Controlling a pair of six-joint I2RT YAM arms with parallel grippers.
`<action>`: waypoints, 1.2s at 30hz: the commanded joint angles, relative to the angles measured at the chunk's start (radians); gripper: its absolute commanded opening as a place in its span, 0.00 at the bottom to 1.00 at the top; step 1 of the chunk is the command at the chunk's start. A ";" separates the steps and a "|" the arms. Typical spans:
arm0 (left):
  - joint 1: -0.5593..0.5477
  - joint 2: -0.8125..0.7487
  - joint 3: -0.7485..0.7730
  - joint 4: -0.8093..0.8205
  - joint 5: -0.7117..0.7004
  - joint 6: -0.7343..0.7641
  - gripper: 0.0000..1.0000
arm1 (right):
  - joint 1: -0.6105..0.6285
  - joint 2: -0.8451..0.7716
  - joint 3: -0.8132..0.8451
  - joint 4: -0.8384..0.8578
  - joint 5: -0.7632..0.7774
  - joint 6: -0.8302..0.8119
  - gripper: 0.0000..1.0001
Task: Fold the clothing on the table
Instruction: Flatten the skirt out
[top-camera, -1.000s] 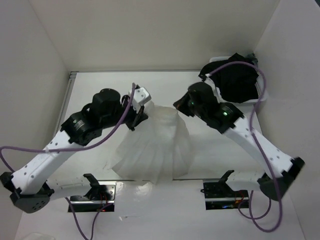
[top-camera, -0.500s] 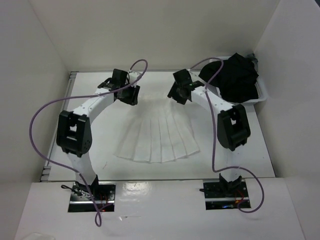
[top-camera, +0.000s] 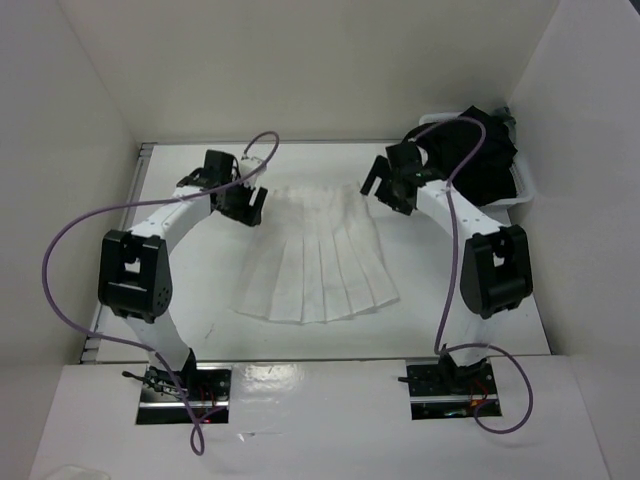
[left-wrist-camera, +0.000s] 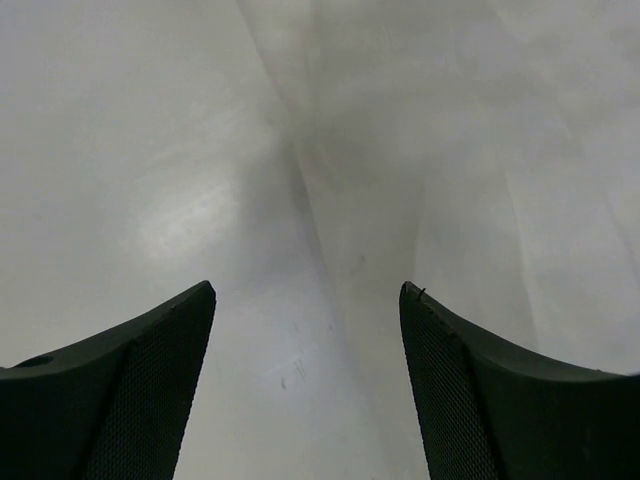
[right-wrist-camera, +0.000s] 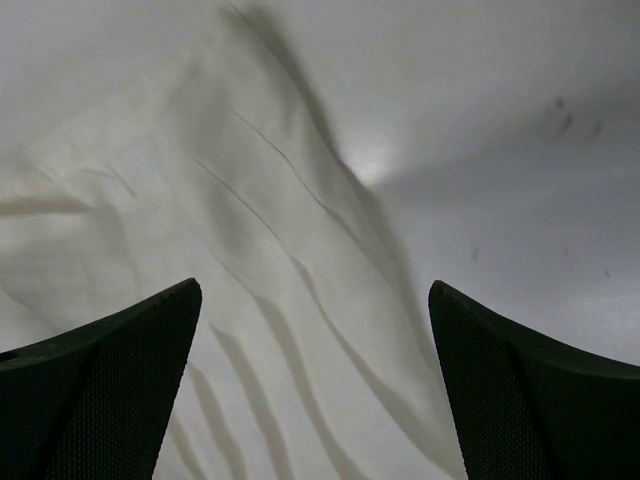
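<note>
Clothing (top-camera: 315, 265), white and pleated: lies flat and fanned out at the middle of the surface (top-camera: 190, 290), narrow end toward the far edge, wide hem toward the near edge. Left pincer (top-camera: 245, 205): hovers at the narrow end's left corner, jaws apart, gripping nothing. Right pincer (top-camera: 385, 190): hangs at the right corner of that end, jaws spread wide, likewise empty. Black garment (top-camera: 480, 160): sits heaped in a white tray (top-camera: 527, 192) at the far right corner.
</note>
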 joint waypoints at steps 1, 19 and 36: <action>-0.002 -0.065 -0.145 -0.022 0.051 0.053 0.81 | 0.020 -0.025 -0.178 -0.020 -0.084 -0.052 0.98; -0.045 -0.036 -0.320 -0.105 0.339 0.133 0.46 | 0.081 -0.289 -0.666 0.136 -0.296 0.120 0.74; 0.012 -0.064 0.259 -0.666 0.427 0.191 0.00 | 0.072 -0.516 -0.250 -0.172 -0.406 0.042 0.00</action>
